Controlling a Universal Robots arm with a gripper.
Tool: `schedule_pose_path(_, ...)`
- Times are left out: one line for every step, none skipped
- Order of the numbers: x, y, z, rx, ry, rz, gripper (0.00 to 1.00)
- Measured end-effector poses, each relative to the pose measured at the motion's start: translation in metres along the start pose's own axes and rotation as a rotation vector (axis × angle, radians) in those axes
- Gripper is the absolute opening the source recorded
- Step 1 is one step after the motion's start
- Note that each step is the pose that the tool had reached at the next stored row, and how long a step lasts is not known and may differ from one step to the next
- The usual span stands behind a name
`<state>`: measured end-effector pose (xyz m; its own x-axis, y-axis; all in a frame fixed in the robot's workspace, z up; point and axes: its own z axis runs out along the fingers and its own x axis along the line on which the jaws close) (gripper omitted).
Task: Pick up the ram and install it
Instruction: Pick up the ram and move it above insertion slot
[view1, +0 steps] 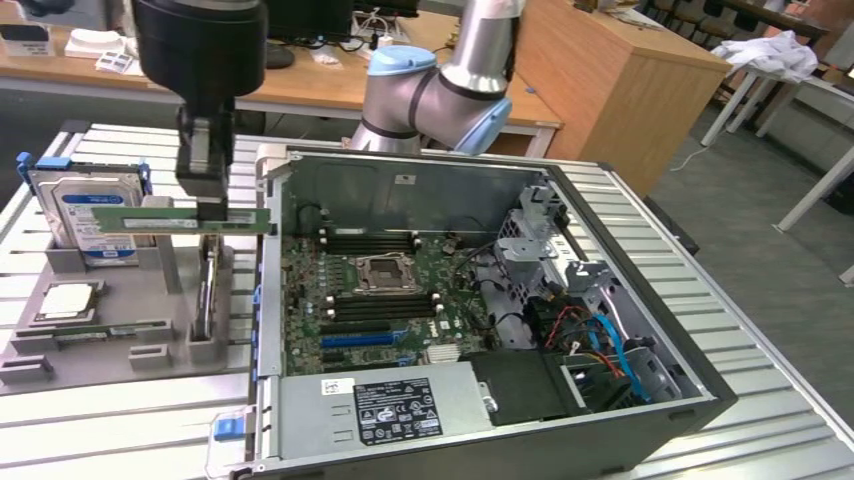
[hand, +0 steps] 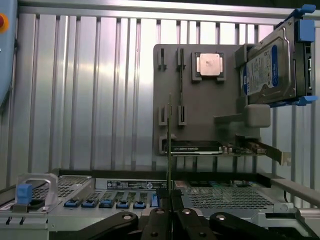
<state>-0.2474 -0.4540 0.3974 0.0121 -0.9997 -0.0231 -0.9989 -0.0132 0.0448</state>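
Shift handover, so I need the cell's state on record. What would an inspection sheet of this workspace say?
Surface: ribbed metal table, carrying a grey fixture plate and an open computer case.
Job's things: ram held level above the plate; second stick standing in the plate; motherboard exposed.
Clutter: hard drive and CPU chip on the plate.
Grippers: gripper shut on the ram.
Cables: blue and red cables inside the case.
Surroundings: wooden desks, white cloth.
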Motion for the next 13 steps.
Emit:
schedule_pose_path(0.000, -0.0023, -0.0001, 0.0000, 0.0000, 0.000, 0.12)
schedule_pose_path(0.000, -0.0046, -0.0002, 0.0001, 0.0000, 0.000, 0.12)
schedule_pose_path(0.000, -0.0068, -0.0002, 0.0001, -0.0001, 0.000, 0.12)
schedule_pose_path(0.000, -0.0089, -0.0003, 0.0001, -0.0001, 0.000, 0.12)
schedule_pose_path(0.000, -0.0110, -0.0004, 0.0001, 0.0000, 0.000, 0.12)
schedule_pose_path(0.000, -0.0134, -0.0005, 0.0001, -0.0001, 0.000, 0.12)
schedule_pose_path(0.000, -0.0155, -0.0006, 0.0001, -0.0001, 0.000, 0.12)
schedule_pose_path(0.000, -0.0178, -0.0007, 0.0001, -0.0001, 0.000, 0.12)
schedule_pose_path(0.000, -0.0202, -0.0009, 0.0001, 0.0000, -0.001, 0.12)
schedule_pose_path(0.000, -0.0227, -0.0010, 0.0000, 0.0000, -0.001, 0.12)
schedule_pose_path(0.000, -0.0252, -0.0011, 0.0000, 0.0001, -0.001, 0.12)
schedule_pose_path(0.000, -0.0277, -0.0012, 0.0001, 0.0000, -0.001, 0.12)
schedule_pose_path(0.000, -0.0307, -0.0014, 0.0000, 0.0000, -0.001, 0.12)
